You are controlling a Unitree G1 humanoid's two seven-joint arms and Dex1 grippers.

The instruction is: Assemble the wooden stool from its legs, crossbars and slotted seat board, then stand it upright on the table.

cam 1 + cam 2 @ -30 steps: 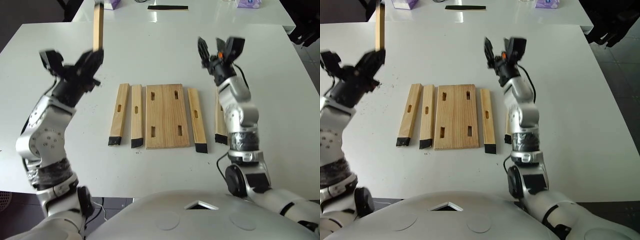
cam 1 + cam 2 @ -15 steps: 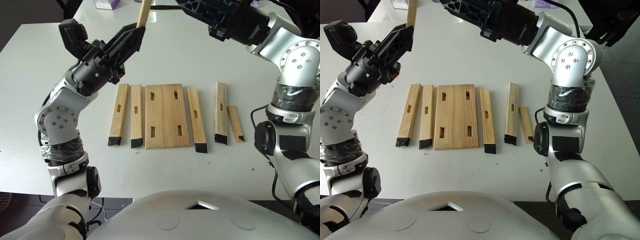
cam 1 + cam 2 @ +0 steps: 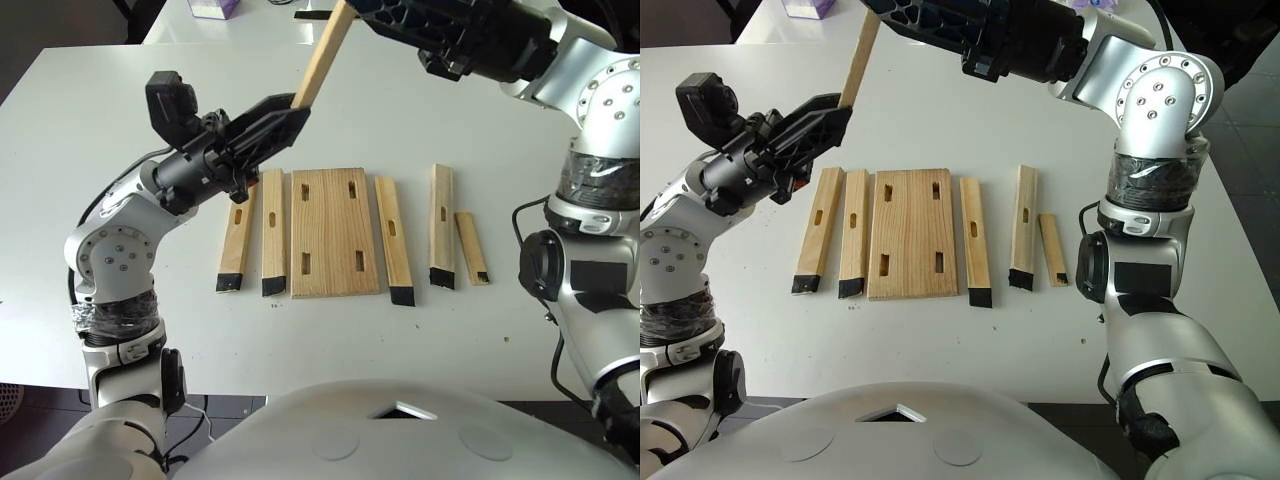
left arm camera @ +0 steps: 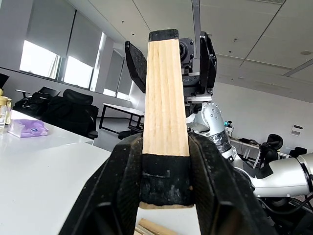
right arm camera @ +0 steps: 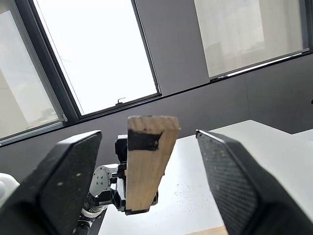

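- The left gripper [image 3: 285, 120] sits left of centre in the head views. It is clamped on the black-tipped lower end of a wooden bar [image 3: 322, 55], one finger on each side face.
- The bar's long axis slants from that grip up and to the right, and its free end reaches the top centre of the frame.
- The right gripper [image 5: 146, 142] comes in from the upper right, with its fingers apart on either side of the bar's free black-tipped end. The right wrist view shows a clear gap on both sides, so it is not touching the bar.
- Judged from this, the next move depends on that free end. It already lies between the right fingers and points straight at that wrist, so closing them would give a hold at both ends.
- One seat board [image 3: 325, 232] with four slots lies flat on the table [image 3: 120, 90] at the centre of the frame.
- There are four slotted legs [image 3: 272, 228], two just left of the board and two to its right, all parallel to it with their black tips towards the bottom edge.
- One short bar [image 3: 470, 247] lies at the far right of the row.
- In all there are seven wooden parts: six on the table and one held in the air.
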